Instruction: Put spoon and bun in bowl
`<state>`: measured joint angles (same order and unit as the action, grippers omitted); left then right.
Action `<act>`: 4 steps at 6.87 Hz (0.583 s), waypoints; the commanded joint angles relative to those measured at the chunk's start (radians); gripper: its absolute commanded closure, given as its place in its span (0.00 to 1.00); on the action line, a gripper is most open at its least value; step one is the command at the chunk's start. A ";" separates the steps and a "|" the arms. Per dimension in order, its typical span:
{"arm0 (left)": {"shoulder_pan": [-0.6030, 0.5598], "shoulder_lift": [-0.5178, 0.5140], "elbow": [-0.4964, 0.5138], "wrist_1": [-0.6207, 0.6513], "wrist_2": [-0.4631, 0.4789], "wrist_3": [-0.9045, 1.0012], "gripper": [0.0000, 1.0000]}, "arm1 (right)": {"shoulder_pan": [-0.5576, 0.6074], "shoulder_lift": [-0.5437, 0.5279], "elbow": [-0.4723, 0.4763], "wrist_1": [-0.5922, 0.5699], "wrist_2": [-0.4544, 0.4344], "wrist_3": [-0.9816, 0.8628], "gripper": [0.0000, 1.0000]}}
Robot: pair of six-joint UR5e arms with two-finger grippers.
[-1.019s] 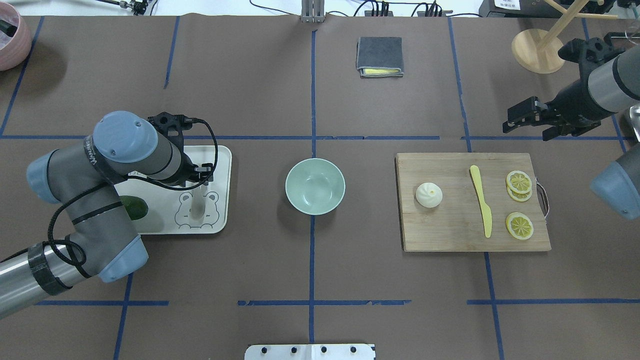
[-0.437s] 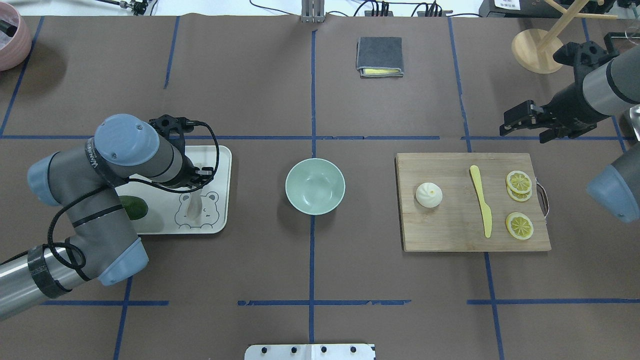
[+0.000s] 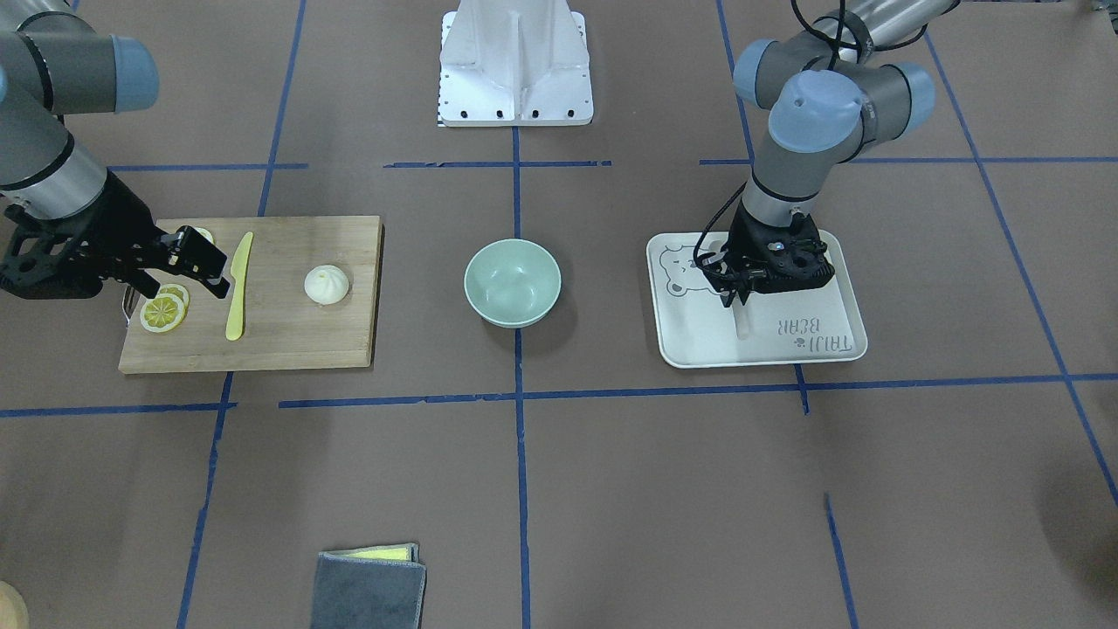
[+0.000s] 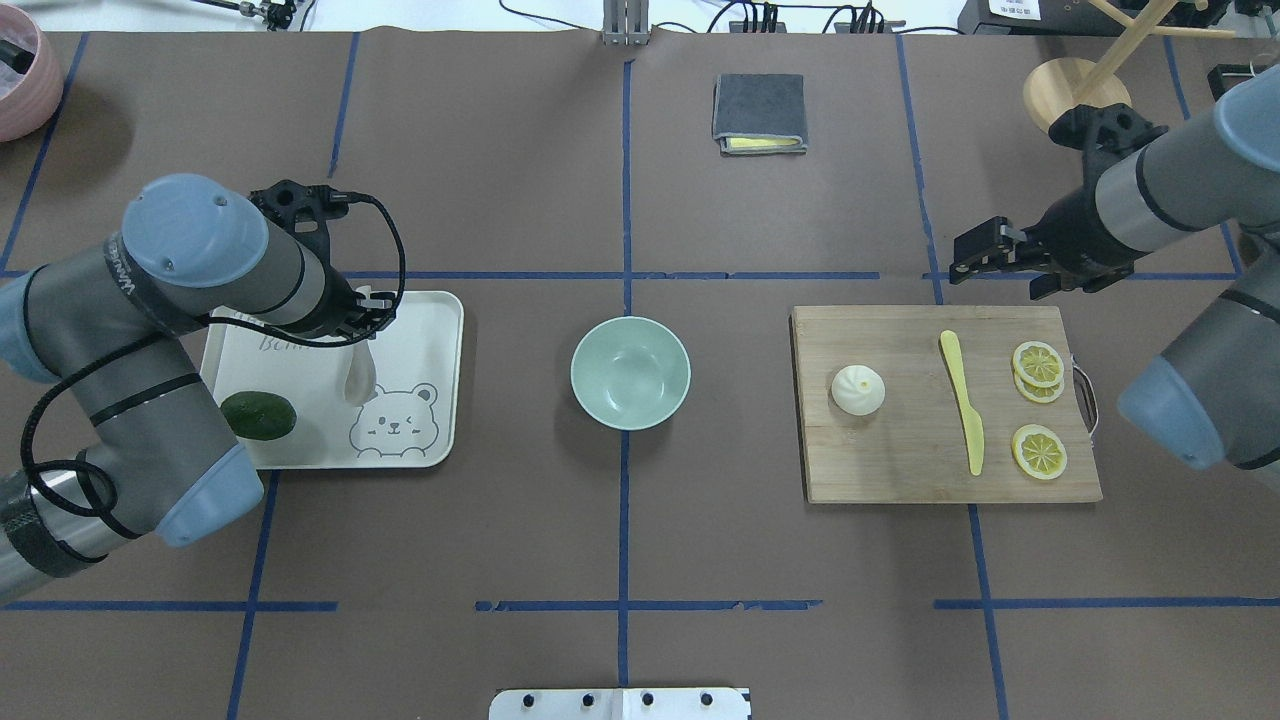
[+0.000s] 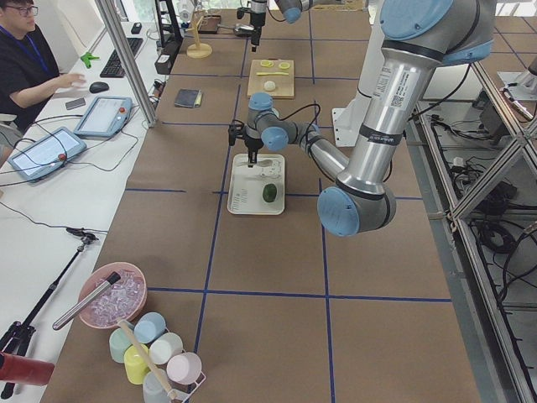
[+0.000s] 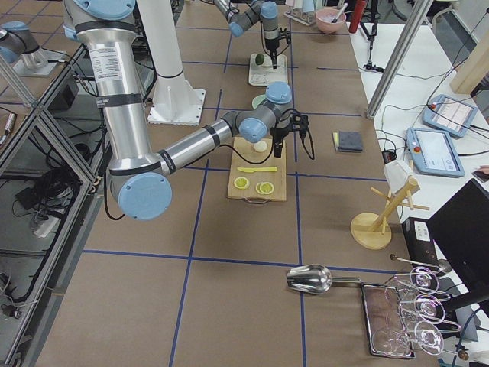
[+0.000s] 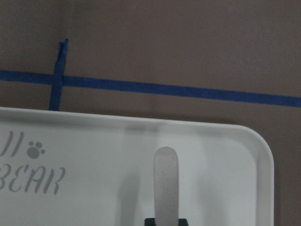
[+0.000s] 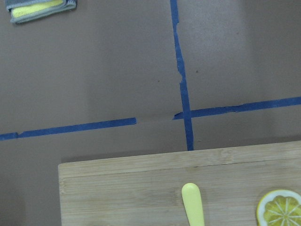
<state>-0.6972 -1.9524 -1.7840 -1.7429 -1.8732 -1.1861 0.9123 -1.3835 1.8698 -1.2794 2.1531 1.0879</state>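
Observation:
The pale spoon (image 4: pixel 358 377) hangs from my left gripper (image 4: pixel 366 312), which is shut on it above the white tray (image 4: pixel 441 330). In the left wrist view the spoon (image 7: pixel 166 183) sticks out from the fingers over the tray (image 7: pixel 221 155). The mint-green bowl (image 4: pixel 630 372) stands empty at the table's middle and also shows in the front view (image 3: pixel 512 282). The white pleated bun (image 4: pixel 858 390) lies on the left part of the wooden cutting board (image 4: pixel 900 460). My right gripper (image 4: pixel 963 256) is open and empty, just beyond the board's far edge.
A yellow knife (image 4: pixel 963 400) and lemon slices (image 4: pixel 1038 452) lie on the board. A dark green avocado (image 4: pixel 258 415) sits on the tray. A folded grey cloth (image 4: pixel 760 112), a wooden stand (image 4: pixel 1075 100) and a pink bowl (image 4: pixel 20 70) are at the far side.
My left gripper has risen and moved back and left with the spoon, which has left the bear print. My right arm has moved left along the board's far edge.

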 commanded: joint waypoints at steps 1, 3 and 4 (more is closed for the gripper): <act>0.001 -0.095 -0.009 0.065 -0.001 -0.074 1.00 | -0.135 0.037 -0.001 -0.003 -0.123 0.053 0.00; 0.040 -0.190 0.011 0.063 -0.003 -0.200 1.00 | -0.226 0.040 -0.014 -0.008 -0.179 0.055 0.00; 0.044 -0.232 0.024 0.066 -0.003 -0.223 1.00 | -0.268 0.040 -0.024 -0.012 -0.215 0.053 0.00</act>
<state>-0.6637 -2.1343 -1.7733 -1.6789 -1.8758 -1.3671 0.6974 -1.3452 1.8566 -1.2869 1.9770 1.1410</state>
